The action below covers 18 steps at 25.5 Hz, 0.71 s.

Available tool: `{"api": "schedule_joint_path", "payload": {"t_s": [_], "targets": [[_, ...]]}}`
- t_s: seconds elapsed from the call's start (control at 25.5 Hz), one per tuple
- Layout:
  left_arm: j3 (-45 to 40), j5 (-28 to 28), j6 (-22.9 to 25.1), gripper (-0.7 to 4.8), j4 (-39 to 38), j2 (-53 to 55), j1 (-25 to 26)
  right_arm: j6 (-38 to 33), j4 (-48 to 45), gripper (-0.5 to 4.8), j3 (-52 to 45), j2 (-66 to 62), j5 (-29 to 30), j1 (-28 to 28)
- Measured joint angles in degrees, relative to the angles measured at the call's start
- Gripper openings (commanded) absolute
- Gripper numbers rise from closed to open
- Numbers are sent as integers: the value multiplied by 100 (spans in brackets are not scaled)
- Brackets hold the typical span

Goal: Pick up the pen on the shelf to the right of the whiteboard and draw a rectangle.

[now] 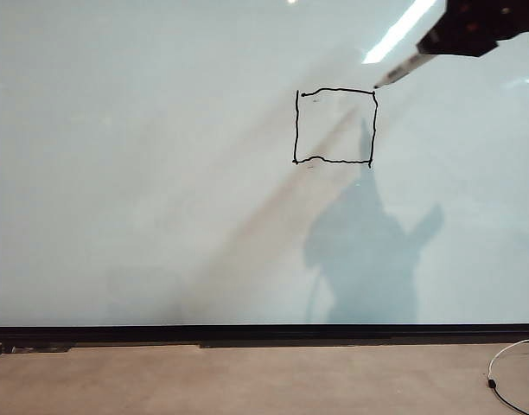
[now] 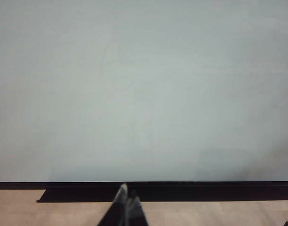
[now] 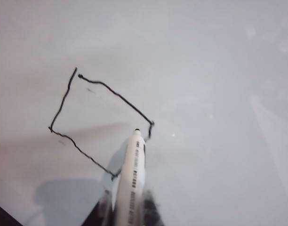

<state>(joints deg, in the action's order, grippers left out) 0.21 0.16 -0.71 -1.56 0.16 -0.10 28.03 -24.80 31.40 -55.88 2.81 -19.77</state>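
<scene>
The whiteboard [image 1: 161, 216] fills nearly the whole exterior view, with a black frame along its lower edge. On it is a wobbly black rectangle [image 1: 334, 126], also in the right wrist view as the rectangle [image 3: 99, 117]. My right gripper [image 1: 472, 30] enters at the top right, shut on the pen [image 1: 403, 69]. The pen's black tip sits just off the rectangle's upper right corner. In the right wrist view the pen [image 3: 133, 179] runs up between the dark fingers of the right gripper [image 3: 130, 212]. My left gripper [image 2: 126, 200] is shut and empty below the board's frame.
A tan table surface [image 1: 247, 380] lies in front of the board. A thin white cable with a black plug [image 1: 498, 376] curls at the lower right. The arm's shadow [image 1: 368, 251] falls on the board below the rectangle.
</scene>
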Motion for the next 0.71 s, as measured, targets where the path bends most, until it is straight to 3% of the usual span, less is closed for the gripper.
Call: {"api": "schedule_joint_path", "payload": {"t_s": [0.24, 0.71], "targets": [[0, 0, 0, -4, 0, 0, 0, -761, 22, -5, -697, 1062, -310, 2], [0, 0, 0, -5, 0, 0, 0, -1401, 68, -5, -1580, 2118, -734, 9]]}}
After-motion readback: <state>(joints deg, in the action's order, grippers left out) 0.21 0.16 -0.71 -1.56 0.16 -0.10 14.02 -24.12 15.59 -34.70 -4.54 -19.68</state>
